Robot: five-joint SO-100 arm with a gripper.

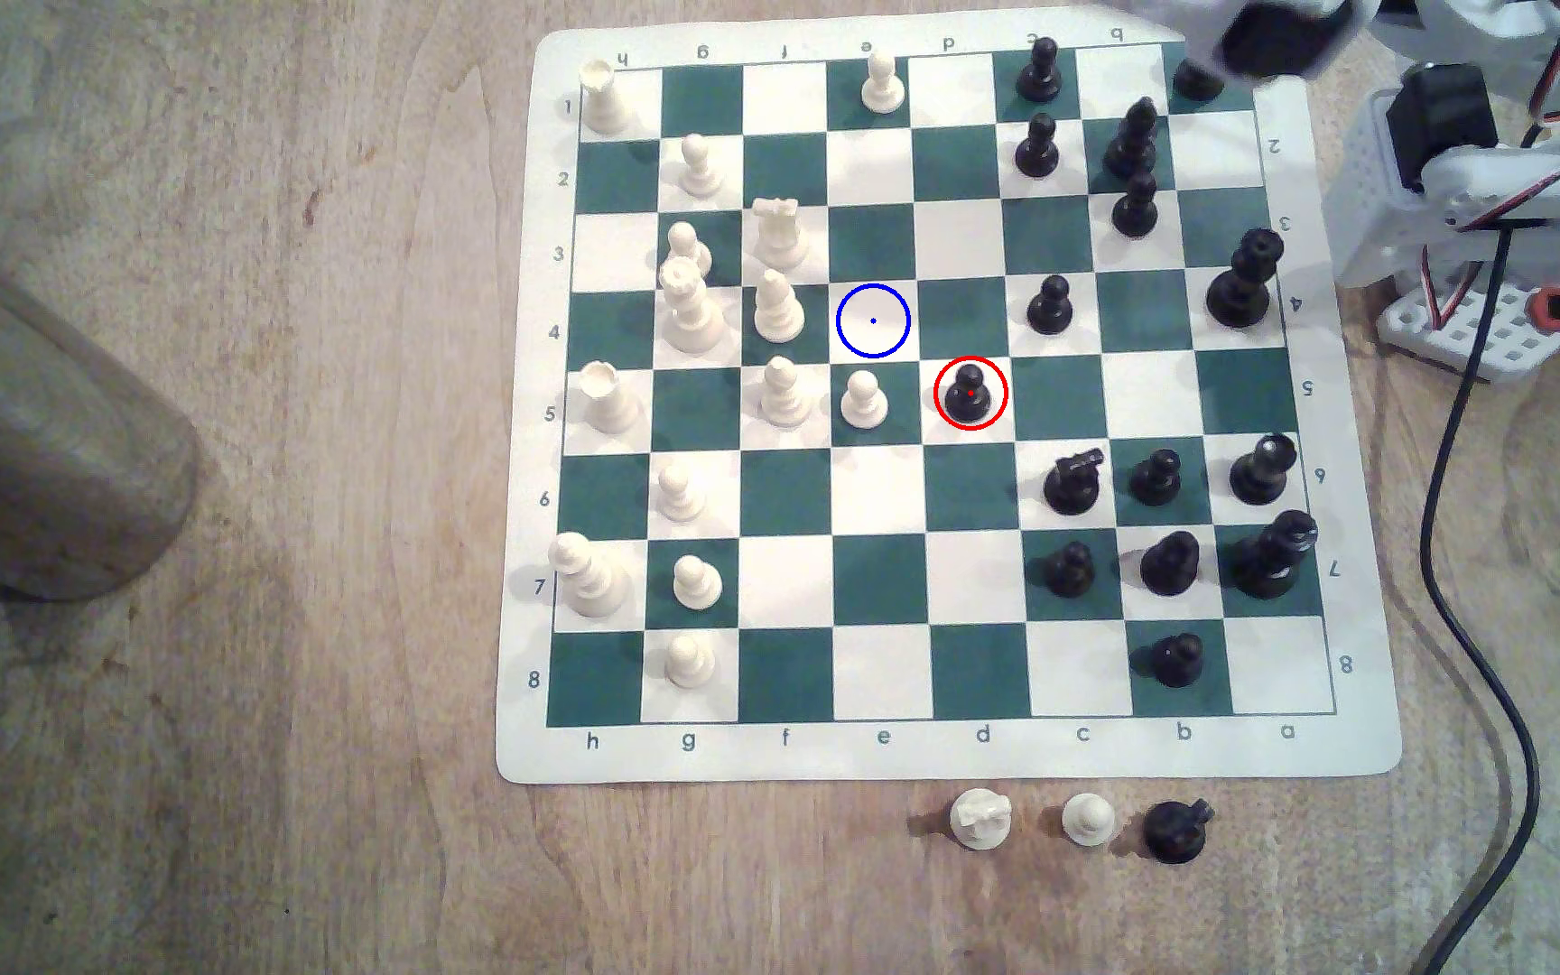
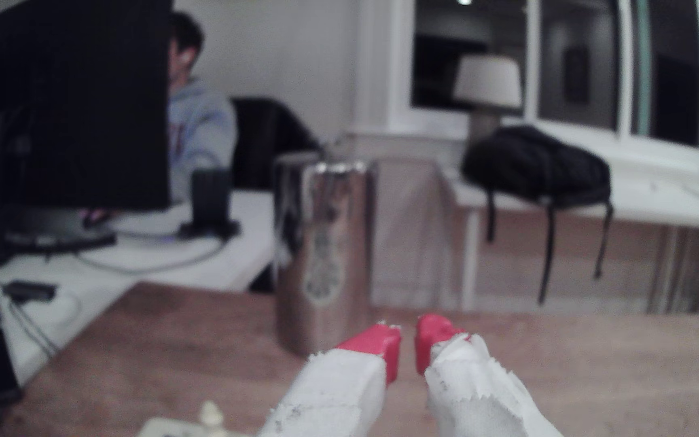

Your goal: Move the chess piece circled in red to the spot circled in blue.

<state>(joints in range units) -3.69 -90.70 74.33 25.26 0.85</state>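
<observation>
The black pawn (image 1: 969,394) is small and glossy, with a ball head, a thin neck and a round flared base. It stands upright inside a red ring on a cream square of row 5, in the d column. A cream pawn (image 1: 863,401) stands on the green square just beside it, toward the exterior view's left. The target square (image 1: 873,321) is cream, marked with a thin blue ring and a centre dot. It is bare and touches the pawn's square corner to corner, up and to the exterior view's left.

The board (image 1: 945,750) is a flat, flexible mat with rounded corners, printed in dark green and cream, lying on a pale wood-grain desk (image 1: 288,562). A brushed metal cup (image 1: 35,450) stands near the desk's edge at the exterior view's left.

In the wrist view the hand (image 2: 407,351) has two white fingers with rough, torn-looking wrapping and smooth red tips (image 2: 390,348). The tips stand slightly apart with a narrow gap, holding and touching nothing, above the desk.
</observation>
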